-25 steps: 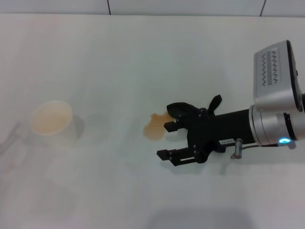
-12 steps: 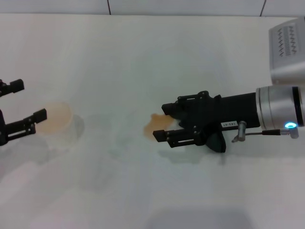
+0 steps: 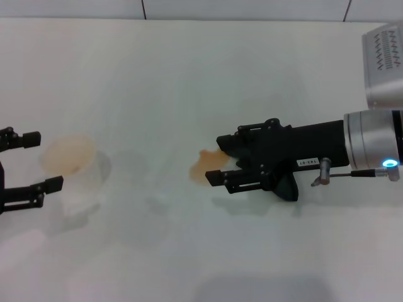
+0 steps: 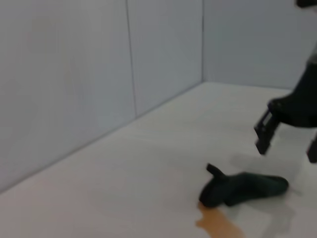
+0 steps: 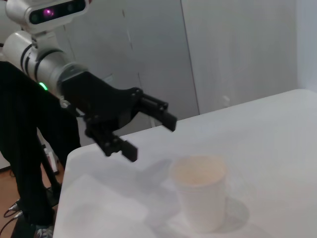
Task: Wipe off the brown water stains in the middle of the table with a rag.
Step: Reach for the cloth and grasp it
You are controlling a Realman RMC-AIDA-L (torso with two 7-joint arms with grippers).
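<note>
Your right gripper (image 3: 218,161), fingers apart and empty, hovers at the brown water stains (image 3: 204,167), the rag (image 4: 242,188) touching them, while your left gripper (image 3: 44,161) stands wide beside the paper cup (image 3: 70,165).

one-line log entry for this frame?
right pincer: open, beside brown water stains | rag: on table under it | left pincer: open, by cup

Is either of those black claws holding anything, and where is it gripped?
Nothing is held. Both the right gripper and the left gripper are open and empty; the small black cloth rag lies loose on the white table.
</note>
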